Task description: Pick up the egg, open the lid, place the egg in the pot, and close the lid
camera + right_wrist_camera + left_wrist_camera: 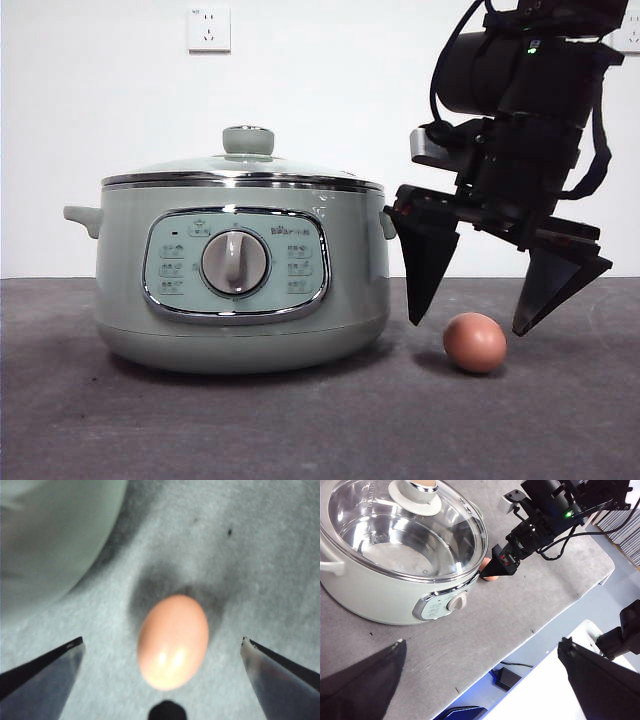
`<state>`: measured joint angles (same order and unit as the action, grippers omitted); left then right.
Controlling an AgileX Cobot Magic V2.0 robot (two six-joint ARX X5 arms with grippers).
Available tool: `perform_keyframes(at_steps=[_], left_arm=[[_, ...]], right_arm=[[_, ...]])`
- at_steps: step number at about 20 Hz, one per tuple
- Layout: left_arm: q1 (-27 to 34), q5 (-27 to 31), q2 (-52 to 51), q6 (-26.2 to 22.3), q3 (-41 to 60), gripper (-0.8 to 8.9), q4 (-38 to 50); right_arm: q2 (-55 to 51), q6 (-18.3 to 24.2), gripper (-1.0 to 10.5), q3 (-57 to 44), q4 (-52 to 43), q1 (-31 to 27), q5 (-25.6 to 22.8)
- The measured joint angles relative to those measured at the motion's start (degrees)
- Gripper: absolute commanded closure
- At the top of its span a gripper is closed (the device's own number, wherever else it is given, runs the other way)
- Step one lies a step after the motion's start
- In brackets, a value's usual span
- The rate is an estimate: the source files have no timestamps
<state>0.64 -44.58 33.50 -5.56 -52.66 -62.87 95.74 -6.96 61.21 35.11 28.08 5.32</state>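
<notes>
Grey felt-like table (pixel 300 420) under a white wall: in the front view the pot (pixel 240 275) sits with the lid (pixel 245 165) on, and the egg (pixel 474 342) lies beside it beneath the right gripper (pixel 470 322), jaws spread and empty. From the left wrist, the left gripper (pixel 480 650) hangs released, well apart from the pot. From the right wrist, the egg lies on the table between the spread jaws, untouched.

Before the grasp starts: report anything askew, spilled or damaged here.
Nothing stands out. The lid sits level on the pot, the egg lies whole on the table, and the right tool hangs open around it.
</notes>
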Motion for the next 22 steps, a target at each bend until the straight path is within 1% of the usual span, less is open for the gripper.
perform_keyframes(at_steps=[1, 3, 5, 7, 9, 10, 12, 14, 17, 21, 22], left_arm=[[0.00, 0.02, 0.00, 0.00, 0.00, 1.64, 0.00], [0.00, 0.31, 0.00, 0.00, 0.00, 1.64, 0.00], [0.00, 1.18, 0.00, 0.00, 0.00, 1.64, 0.02], [0.00, 1.44, 0.02, 0.00, 0.00, 1.64, 0.09], [0.00, 1.53, 0.02, 0.00, 0.00, 1.64, 0.24], [0.00, 1.55, 0.02, 0.00, 0.00, 1.64, 0.31], [0.00, 1.55, 0.02, 0.00, 0.00, 1.64, 0.35], [0.00, 1.55, 0.02, 0.00, 0.00, 1.64, 0.39], [0.00, 1.55, 0.02, 0.00, 0.00, 1.64, 1.01], [0.00, 1.90, 0.09, 0.00, 0.00, 1.65, 1.27], [0.00, 3.26, 0.26, 0.00, 0.00, 1.65, 1.36]], right_arm=[[0.31, -0.11, 4.3, 0.00, -0.39, 0.00, -0.66], [1.20, -0.17, 5.2, 0.02, -0.39, 0.02, -1.01], [1.79, -0.15, 5.5, 0.02, -0.48, 0.02, -1.01], [1.79, -0.15, 5.5, 0.02, -0.94, 0.02, -1.01], [1.81, -0.17, 6.5, 0.02, -0.94, 0.02, -1.03], [1.92, -0.17, 6.7, 0.02, -0.96, 0.02, -1.01], [2.29, -0.17, 6.8, 0.02, -1.01, 0.02, -1.01], [2.36, -0.20, 8.0, 0.02, -1.07, 0.02, -1.01], [2.36, -0.20, 9.4, 0.09, -1.25, 0.02, -0.90], [2.36, -0.20, 9.6, 0.09, -1.49, 0.02, -0.90], [2.34, -0.20, 9.6, 0.09, -1.62, 0.02, -0.92]])
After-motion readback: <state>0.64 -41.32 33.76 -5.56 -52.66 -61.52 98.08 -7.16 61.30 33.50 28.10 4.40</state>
